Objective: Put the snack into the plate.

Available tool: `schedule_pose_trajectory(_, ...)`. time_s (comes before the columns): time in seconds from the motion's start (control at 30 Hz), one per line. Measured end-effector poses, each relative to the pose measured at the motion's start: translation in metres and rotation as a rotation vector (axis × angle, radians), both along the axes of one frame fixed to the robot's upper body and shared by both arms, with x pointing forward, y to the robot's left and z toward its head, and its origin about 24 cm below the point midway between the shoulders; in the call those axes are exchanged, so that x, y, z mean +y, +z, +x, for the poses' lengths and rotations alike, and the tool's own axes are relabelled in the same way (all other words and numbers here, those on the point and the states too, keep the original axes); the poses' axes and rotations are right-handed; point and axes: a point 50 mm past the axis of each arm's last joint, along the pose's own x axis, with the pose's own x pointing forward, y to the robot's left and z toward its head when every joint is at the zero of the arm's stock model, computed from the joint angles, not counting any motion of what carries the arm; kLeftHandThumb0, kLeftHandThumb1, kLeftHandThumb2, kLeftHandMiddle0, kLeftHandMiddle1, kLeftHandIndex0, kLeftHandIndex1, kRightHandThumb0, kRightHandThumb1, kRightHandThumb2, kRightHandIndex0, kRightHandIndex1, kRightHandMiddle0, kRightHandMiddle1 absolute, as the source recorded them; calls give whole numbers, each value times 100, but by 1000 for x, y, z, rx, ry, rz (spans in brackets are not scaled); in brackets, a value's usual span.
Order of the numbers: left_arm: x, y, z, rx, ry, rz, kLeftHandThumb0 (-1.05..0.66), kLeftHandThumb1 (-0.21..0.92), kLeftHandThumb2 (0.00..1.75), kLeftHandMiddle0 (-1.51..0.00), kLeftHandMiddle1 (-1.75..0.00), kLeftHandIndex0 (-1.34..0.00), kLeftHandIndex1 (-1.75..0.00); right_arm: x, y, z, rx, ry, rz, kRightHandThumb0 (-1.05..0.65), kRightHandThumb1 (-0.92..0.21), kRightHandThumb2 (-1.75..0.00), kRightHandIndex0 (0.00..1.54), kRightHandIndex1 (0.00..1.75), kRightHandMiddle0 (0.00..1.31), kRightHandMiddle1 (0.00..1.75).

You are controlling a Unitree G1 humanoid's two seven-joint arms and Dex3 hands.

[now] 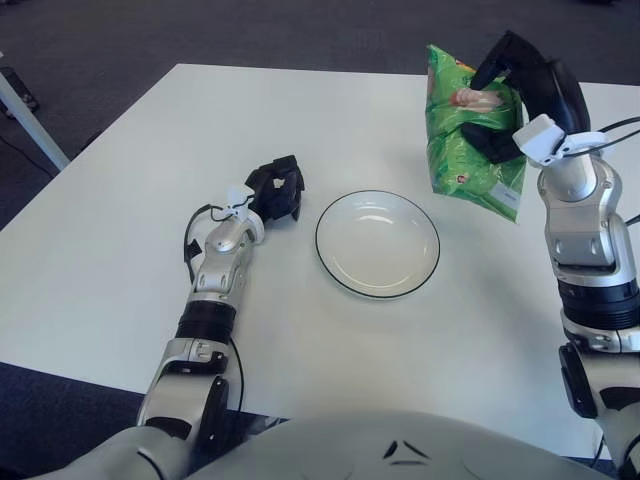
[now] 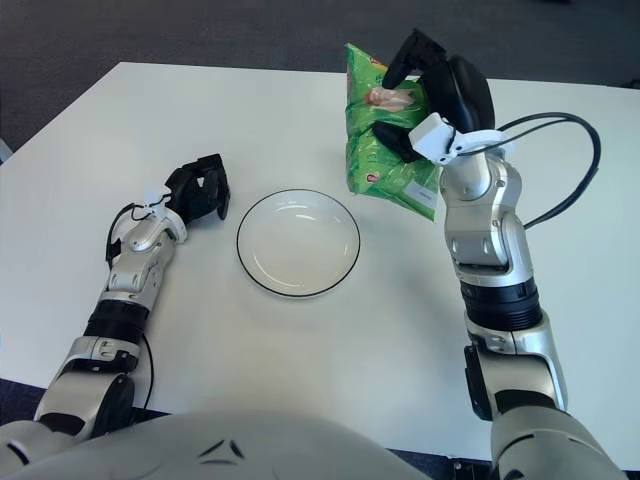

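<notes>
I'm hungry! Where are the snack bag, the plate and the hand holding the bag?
snack bag (image 1: 462, 150), left eye view, green front.
plate (image 1: 377, 243), left eye view, bare white middle.
right hand (image 2: 440, 90), right eye view, black palm.

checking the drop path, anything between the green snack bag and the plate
Nothing visible. The right hand holds the green foil snack bag lifted up, right of the empty white black-rimmed plate; only bare white table lies between. The left hand shows left of the plate.
</notes>
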Motion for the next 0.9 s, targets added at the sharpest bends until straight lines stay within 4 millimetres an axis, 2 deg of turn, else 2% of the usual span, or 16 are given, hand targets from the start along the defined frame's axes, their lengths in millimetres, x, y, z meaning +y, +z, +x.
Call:
schedule_pose_trajectory(0.27, -3, 0, 0, -1, -4, -6, -41, 79, 85, -128, -175, -89, -175, 11, 3, -1, -19, 79, -39, 0, -7, -161, 79, 174, 58, 175)
schedule_pose_trajectory(0.5, -4, 0, 0, -2, -3, -8, -40, 79, 85, -129, -175, -89, -175, 23, 1, -3, -27, 154, -66, 0, 5, -173, 87, 175, 67, 174)
schedule_pose_trajectory(0.9, -5, 0, 0, -3, 1, 3, -41, 80, 85, -130, -175, -90, -175, 44, -8, -3, -9, 260, -85, 0, 7, -175, 88, 175, 71, 172)
